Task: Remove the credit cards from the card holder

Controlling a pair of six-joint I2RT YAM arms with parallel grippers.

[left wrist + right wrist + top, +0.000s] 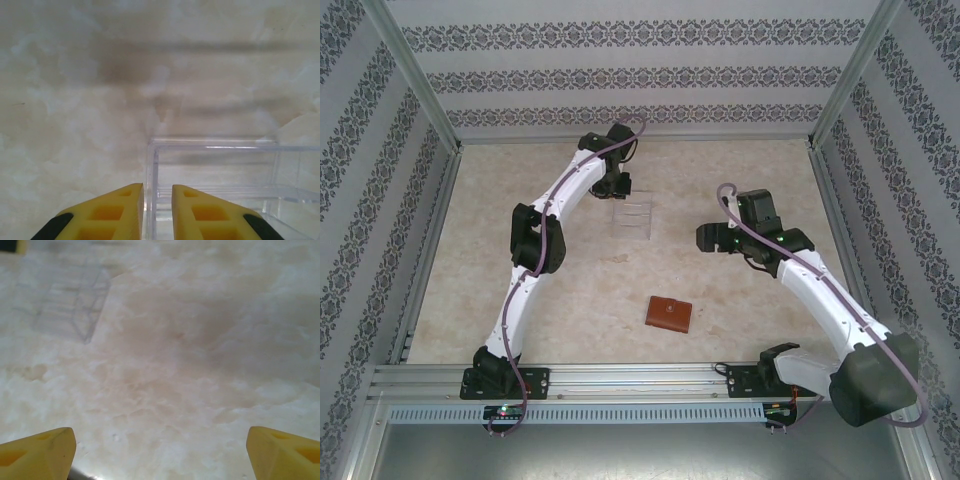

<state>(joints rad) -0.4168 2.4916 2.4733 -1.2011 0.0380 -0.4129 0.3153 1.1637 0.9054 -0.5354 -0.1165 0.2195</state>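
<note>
Item under inspection: the small brown leather folding card holder (pixel 668 313). It lies flat on the pale marbled tabletop (pixel 570 290), folded shut, its edges turned slightly off square to the table's edges. It sits near the middle of the near half, between my two arms and well apart from both grippers. Its inside is hidden by the closed cover, so I cannot tell what it contains.

Second container: a clear ridged plastic rack (pixel 632 216) stands upright farther back, left of centre. From the left wrist its transparent walls and inner ridges (pixel 215 185) are plain, and the tabletop shows through them. Nothing sits in its slots.

My left gripper (pixel 613 186) hangs at the rack's far left corner. Its yellow fingers (pixel 112 212) are parted by a narrow gap, and the rack's corner wall shows through that gap. They pinch nothing that I can see.

My right gripper (pixel 708 238) is to the right of the rack and beyond the card holder. It is spread wide (pixel 160 457) over bare tabletop and holds nothing. The rack appears blurred at the upper left of its view (pixel 70 305).
</note>
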